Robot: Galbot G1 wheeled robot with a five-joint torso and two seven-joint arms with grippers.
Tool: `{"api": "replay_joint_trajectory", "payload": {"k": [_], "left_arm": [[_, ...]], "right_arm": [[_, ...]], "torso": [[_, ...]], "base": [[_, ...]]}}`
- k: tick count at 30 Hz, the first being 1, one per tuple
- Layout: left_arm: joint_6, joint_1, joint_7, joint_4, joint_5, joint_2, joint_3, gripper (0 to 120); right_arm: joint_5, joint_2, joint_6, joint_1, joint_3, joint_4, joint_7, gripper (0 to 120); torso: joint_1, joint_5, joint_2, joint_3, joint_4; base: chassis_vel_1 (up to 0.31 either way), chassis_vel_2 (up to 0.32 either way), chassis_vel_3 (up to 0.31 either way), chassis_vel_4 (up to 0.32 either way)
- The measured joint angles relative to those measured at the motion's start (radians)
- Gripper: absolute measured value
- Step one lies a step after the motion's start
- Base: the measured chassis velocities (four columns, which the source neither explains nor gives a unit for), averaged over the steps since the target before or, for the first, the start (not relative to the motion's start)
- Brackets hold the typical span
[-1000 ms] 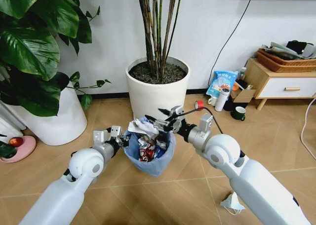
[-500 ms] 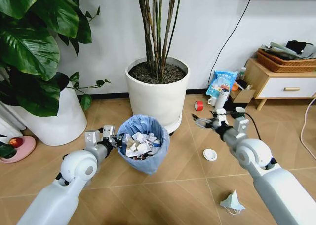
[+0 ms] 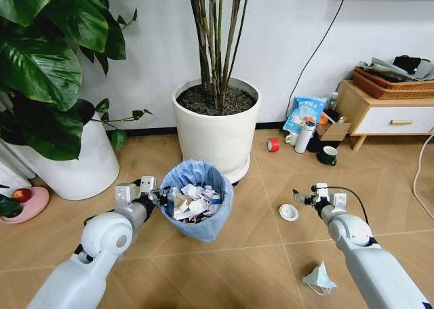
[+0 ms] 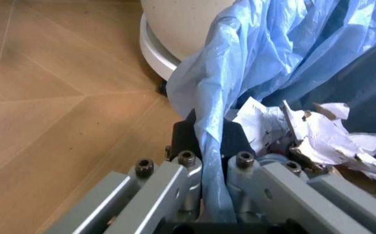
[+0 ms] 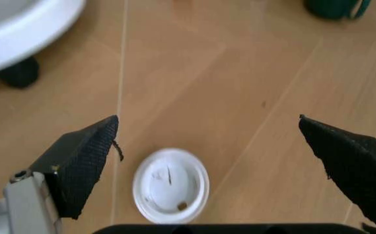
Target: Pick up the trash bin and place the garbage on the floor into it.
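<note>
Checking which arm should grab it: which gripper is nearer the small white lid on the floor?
Right. The right gripper hovers open just above the white lid; the left gripper clamps the trash bin rim, well away.

The trash bin point(image 3: 197, 199) is lined in crinkly light blue and filled with white paper scraps point(image 3: 192, 200). Tan chevron wood grain is shown by the floor point(image 3: 258, 255). Right of the bin, a white lid point(image 3: 288, 212) is seen, with a red tape roll point(image 3: 272, 144) and dark green mug point(image 3: 328, 156) beyond.

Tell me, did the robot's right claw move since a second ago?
Yes. The right gripper left the trash bin, swinging right and down to hover open above the white lid.
</note>
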Motion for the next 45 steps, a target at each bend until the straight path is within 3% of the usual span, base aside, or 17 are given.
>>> {"api": "replay_joint_trajectory", "payload": {"k": [6,20,35,45], "left_arm": [[-0.003,0.003,0.002,0.0,0.011,-0.01,0.005,0],[-0.006,0.007,0.011,0.001,0.012,0.0,0.005,0],[-0.007,-0.013,0.019,0.025,0.013,-0.003,0.014,0],[-0.007,-0.018,0.02,0.029,0.013,-0.006,0.019,0]], "right_arm": [[-0.015,0.054,0.028,0.073,-0.035,-0.202,-0.03,100],[-0.116,0.181,0.073,0.262,-0.03,-0.506,-0.029,100],[-0.17,0.204,0.073,0.324,0.021,-0.629,-0.024,100],[-0.173,0.206,0.075,0.318,0.031,-0.631,-0.037,100]], "torso": [[0.0,0.0001,0.0,0.0,-0.0002],[0.0,0.0001,0.0,0.0,0.0001],[0.0,-0.0003,0.0,0.0,0.0],[0.0,0.0,0.0,0.0,-0.0002]], "base": [[0.0,0.0,0.0,0.0],[0.0,0.0,0.0,0.0],[0.0,0.0,0.0,0.0],[0.0,0.0,0.0,0.0]]}}
